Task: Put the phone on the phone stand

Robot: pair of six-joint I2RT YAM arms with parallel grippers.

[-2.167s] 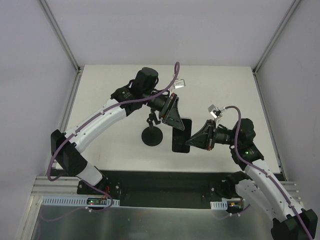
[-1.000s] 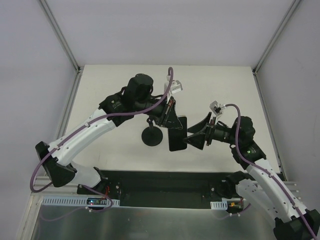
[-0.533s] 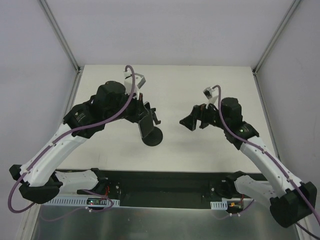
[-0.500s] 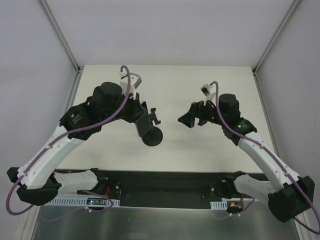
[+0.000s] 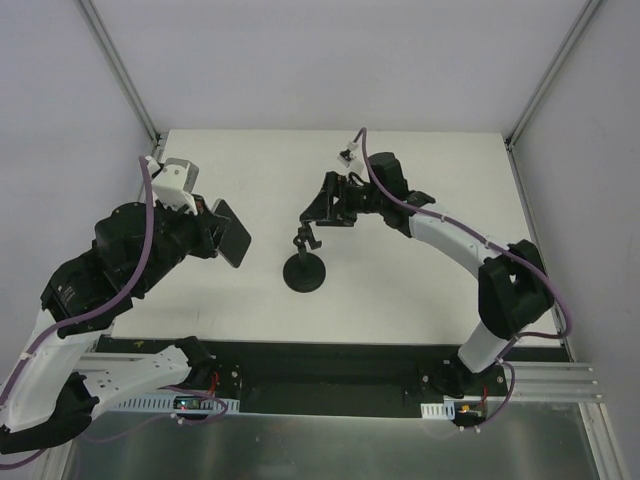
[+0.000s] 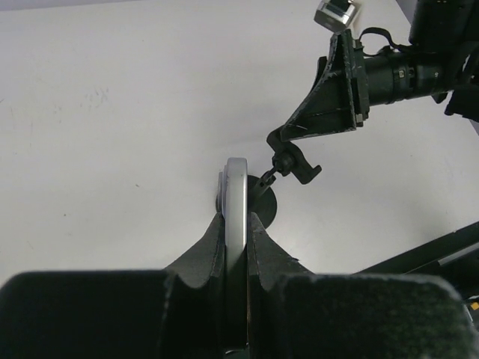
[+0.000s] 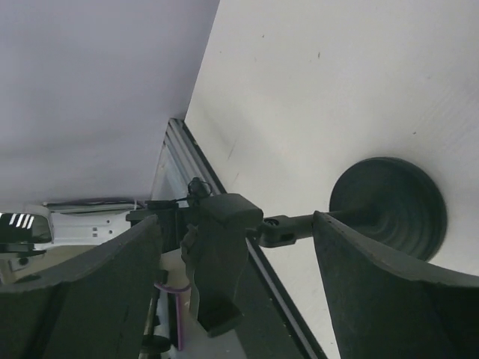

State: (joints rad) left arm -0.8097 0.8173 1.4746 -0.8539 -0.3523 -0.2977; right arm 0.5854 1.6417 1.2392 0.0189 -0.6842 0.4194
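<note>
Most of the phone [image 6: 237,187] shows in the left tool [image 6: 236,222].

Dark phone [image 5: 233,234] aloft, tilted; black phone stand [image 5: 305,272] upright, apart.

Right hand [image 5: 313,212] close around phone stand [image 5: 304,272]

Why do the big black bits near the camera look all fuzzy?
Left wrist view: the left gripper sits right at the lens, so its near part blurs; the phone looks sharper. Right wrist view: the right gripper blurs likewise. Top view: everything sharp.
</note>
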